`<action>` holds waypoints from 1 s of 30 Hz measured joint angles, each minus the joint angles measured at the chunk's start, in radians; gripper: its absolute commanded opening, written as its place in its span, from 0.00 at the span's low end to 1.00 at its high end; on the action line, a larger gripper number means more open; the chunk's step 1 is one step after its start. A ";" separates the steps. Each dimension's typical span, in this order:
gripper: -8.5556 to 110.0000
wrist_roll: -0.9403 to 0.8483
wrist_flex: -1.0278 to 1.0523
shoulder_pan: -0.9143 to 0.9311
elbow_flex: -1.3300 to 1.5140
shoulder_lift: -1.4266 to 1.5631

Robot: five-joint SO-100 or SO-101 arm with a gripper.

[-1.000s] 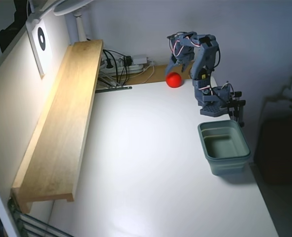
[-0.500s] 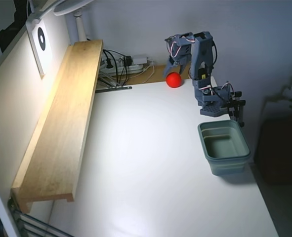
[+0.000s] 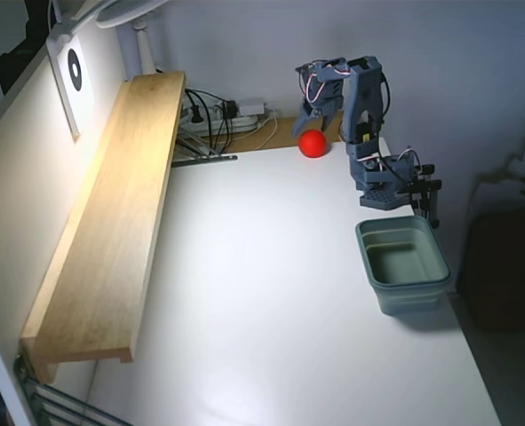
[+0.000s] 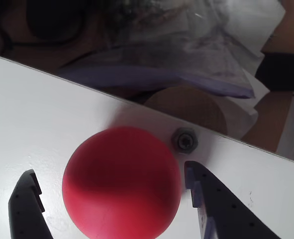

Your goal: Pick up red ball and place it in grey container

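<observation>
The grasp is in hand: in the wrist view the gripper (image 4: 112, 199) is open around the ball (image 4: 121, 181), low centre. Next, closing, lifting, then carrying to the container (image 3: 402, 264), right of centre.

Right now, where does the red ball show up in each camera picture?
Fixed view: the red ball sits at the table's far edge, upper centre, under the gripper.
Wrist view: the ball fills the lower centre, between the open jaws.
Shared landmark: the white table.
</observation>
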 measured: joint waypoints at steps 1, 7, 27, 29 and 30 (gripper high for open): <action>0.39 0.000 -0.014 -0.002 0.002 -0.002; 0.39 0.000 -0.081 -0.002 0.049 -0.018; 0.39 0.000 -0.249 -0.002 0.143 -0.083; 0.27 0.000 -0.249 -0.002 0.143 -0.083; 0.27 0.000 -0.249 -0.002 0.143 -0.083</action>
